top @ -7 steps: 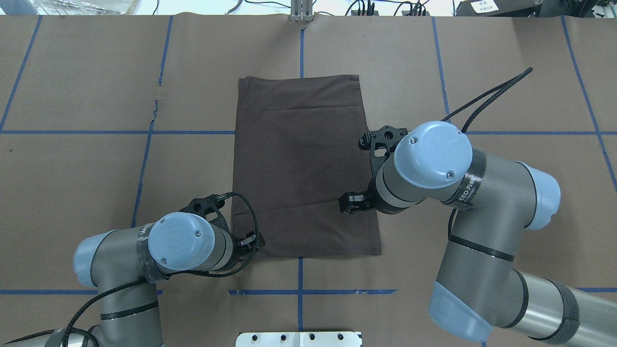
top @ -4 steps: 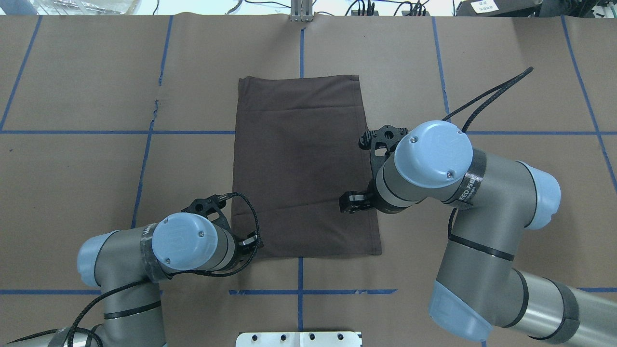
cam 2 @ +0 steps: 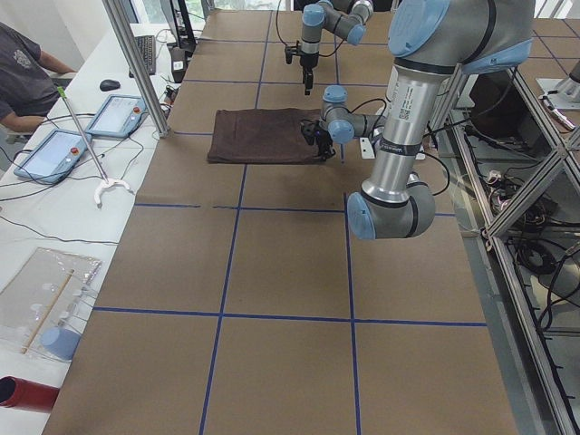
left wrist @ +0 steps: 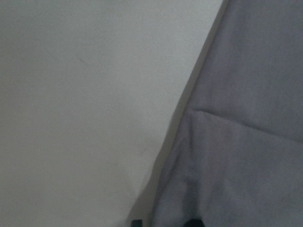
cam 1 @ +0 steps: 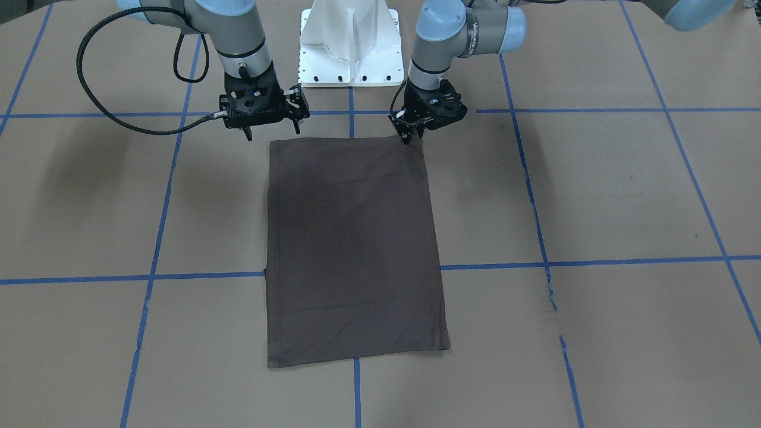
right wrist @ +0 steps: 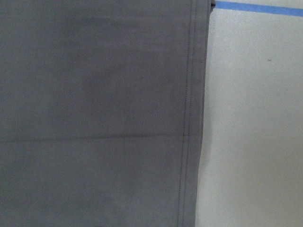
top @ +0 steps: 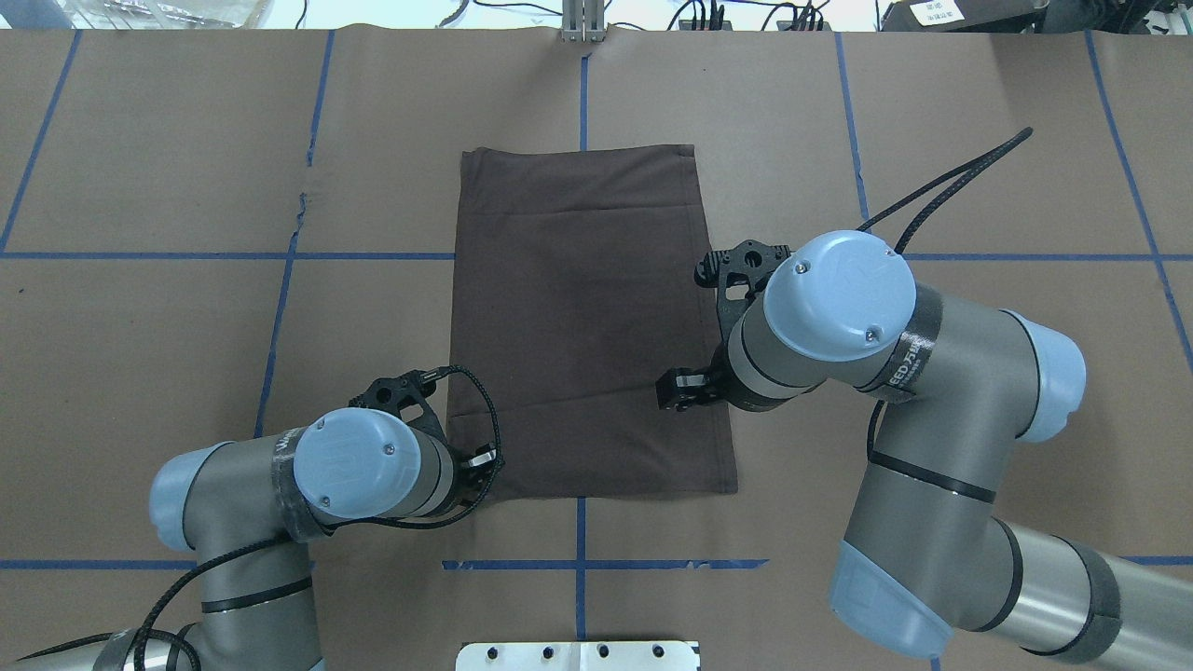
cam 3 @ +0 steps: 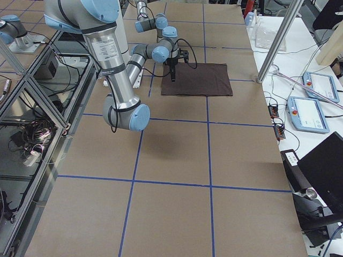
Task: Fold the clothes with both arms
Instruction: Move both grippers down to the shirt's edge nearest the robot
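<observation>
Table [top: 140, 373] first: flat brown paper w/ a blue tape [top: 280, 326] grid. The shirt [top: 582, 317] lies mid-table, already folded to a long rectangle running 12 to 6 in the overhead view. No sleeves or collar show. It's a dark brown, soft, matte knit w/ a stitched hem down its 3 o'clock edge and faint creases across.

L arm [top: 233, 494] comes in from 7 o'clock and R arm [top: 932, 391] from 4. I reckon each is going for a near corner so the near end can be lifted evenly and laid toward 12.

L gripper [cam 1: 409, 135] is down at the shirt's 7 o'clock corner, tips right at the edge. The wrist cam shows a small pucker there, but I can't tell if it's clamped or slack.

R gripper [cam 1: 271, 131] hangs above the shirt's 4 o'clock edge, short of the corner, fingers spread, grasping nothing.
</observation>
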Controlling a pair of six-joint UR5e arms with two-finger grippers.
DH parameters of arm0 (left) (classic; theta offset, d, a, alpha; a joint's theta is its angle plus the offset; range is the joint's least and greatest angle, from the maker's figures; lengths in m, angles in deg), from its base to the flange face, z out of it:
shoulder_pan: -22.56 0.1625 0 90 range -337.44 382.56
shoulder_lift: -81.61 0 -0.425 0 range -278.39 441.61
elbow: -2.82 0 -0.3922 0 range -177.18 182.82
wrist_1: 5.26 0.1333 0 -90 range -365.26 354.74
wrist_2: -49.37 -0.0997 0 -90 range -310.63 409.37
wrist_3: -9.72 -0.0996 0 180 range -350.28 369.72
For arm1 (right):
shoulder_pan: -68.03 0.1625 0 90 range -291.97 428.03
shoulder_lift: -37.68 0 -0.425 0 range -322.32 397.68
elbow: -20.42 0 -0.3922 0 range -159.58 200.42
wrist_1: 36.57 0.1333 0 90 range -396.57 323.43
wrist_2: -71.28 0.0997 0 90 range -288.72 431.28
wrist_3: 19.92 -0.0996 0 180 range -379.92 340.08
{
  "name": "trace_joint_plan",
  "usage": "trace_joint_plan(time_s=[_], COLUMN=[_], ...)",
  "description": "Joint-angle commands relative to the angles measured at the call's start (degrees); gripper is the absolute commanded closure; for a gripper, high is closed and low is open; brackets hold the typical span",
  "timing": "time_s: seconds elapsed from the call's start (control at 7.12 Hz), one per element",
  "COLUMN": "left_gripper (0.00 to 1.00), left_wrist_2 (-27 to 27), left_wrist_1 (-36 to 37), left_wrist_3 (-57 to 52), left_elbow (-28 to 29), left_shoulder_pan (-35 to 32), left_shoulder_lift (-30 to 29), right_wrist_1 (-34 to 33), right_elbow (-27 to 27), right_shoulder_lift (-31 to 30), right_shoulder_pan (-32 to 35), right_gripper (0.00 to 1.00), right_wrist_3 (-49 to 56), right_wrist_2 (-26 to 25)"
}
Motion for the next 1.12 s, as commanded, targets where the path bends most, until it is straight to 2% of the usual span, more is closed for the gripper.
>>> trace_joint_plan(time_s=[0.0, 0.28, 0.42, 0.7, 0.84, 0.98], left_gripper=[1.0, 1.0, 1.0, 1.0, 1.0, 1.0], left_wrist_2=[0.04, 0.48, 0.48, 0.4, 0.4, 0.48], left_wrist_1=[-0.01, -0.01, 0.08, 0.08, 0.08, 0.08], left_wrist_3=[-0.13, -5.29, -6.71, -9.54, -9.63, -9.63], left_elbow=[-0.18, -0.88, -1.75, -2.03, -2.03, -2.03], left_shoulder_pan=[-0.02, -0.11, -0.37, -1.25, -1.43, -1.43], left_shoulder_lift=[-0.09, -0.18, -0.09, -0.09, -0.09, -0.09], right_wrist_1=[-0.09, -0.09, 0.0, 1.13, 5.84, 9.63], right_elbow=[0.0, 0.0, 0.0, 0.0, -0.69, -3.49], right_shoulder_lift=[0.0, 0.0, -0.17, -0.09, -0.09, 0.09], right_shoulder_pan=[0.01, 0.01, -0.25, -3.66, -5.34, -6.49], right_gripper=[0.0, 0.0, 0.0, 0.0, 0.0, 0.0], right_wrist_3=[-0.03, -0.21, -5.25, -21.31, -32.53, -38.55], right_wrist_2=[0.01, 0.01, 0.27, 0.1, -0.33, -2.43])
